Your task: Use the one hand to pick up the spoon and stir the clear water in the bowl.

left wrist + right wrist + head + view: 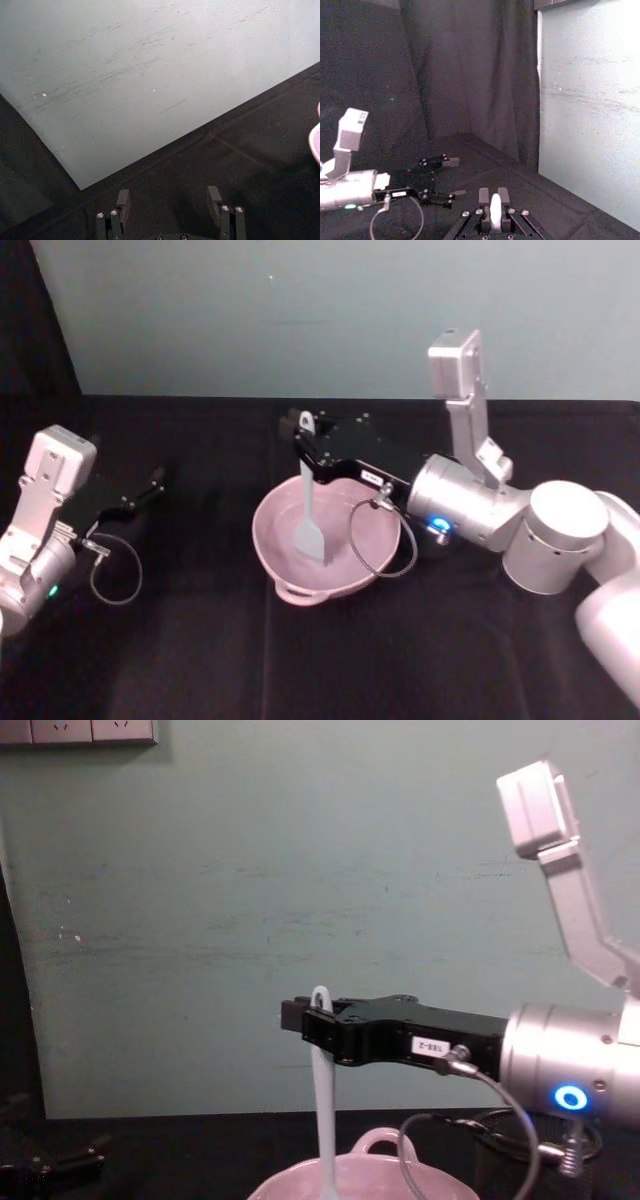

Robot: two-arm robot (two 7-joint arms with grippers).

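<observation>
The right gripper (306,447), jaws clamped on the handle tip of the spoon (308,515), holds it nearly upright at centre frame, flat head down inside the pink bowl (262,552) directly beneath; the left gripper (152,483) sits parked at left, jaws apart.

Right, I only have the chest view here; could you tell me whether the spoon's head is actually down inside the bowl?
Observer: Yes. In the head view the spoon hangs upright from the right gripper, with its flat head down inside the bowl.
Operator: Thank you. Where is the other arm?
Observer: The left gripper sits over the black table on the robot's left, well apart from the bowl.
Operator: Is it holding anything?
Observer: No. Its wrist view shows the fingers open with nothing between them.
</observation>
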